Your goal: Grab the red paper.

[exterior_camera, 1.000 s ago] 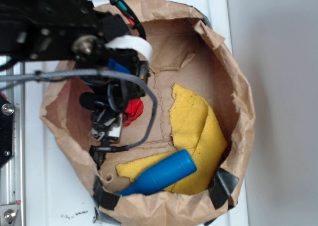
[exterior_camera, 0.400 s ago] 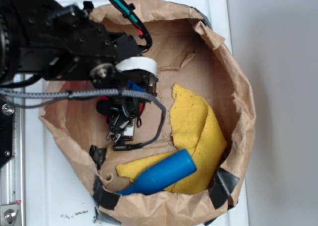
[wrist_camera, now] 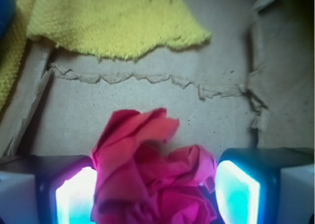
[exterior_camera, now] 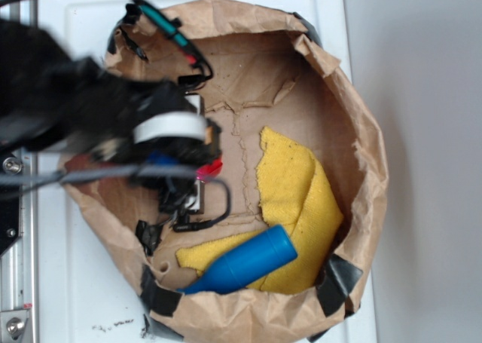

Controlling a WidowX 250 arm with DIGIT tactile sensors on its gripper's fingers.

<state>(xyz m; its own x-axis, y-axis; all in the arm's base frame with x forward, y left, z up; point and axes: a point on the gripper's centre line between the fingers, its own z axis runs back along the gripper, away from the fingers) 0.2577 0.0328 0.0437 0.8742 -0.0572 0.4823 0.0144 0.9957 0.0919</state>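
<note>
Things inside a bag (exterior_camera: 369, 177) on the table (exterior_camera: 83, 298)

The paper (wrist_camera: 152, 184) sits between the gripper (wrist_camera: 156, 192) fingers (wrist_camera: 238, 192), on the bag's floor. The cloth (exterior_camera: 294, 185) lies to its right in the exterior view; the cylinder (exterior_camera: 252, 261) rests on the cloth's lower part.

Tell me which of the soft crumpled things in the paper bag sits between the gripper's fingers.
The red paper, a small wad flanked by the gripper fingers. The yellow cloth, far larger, lies spread apart from it under the blue cylinder.
</note>
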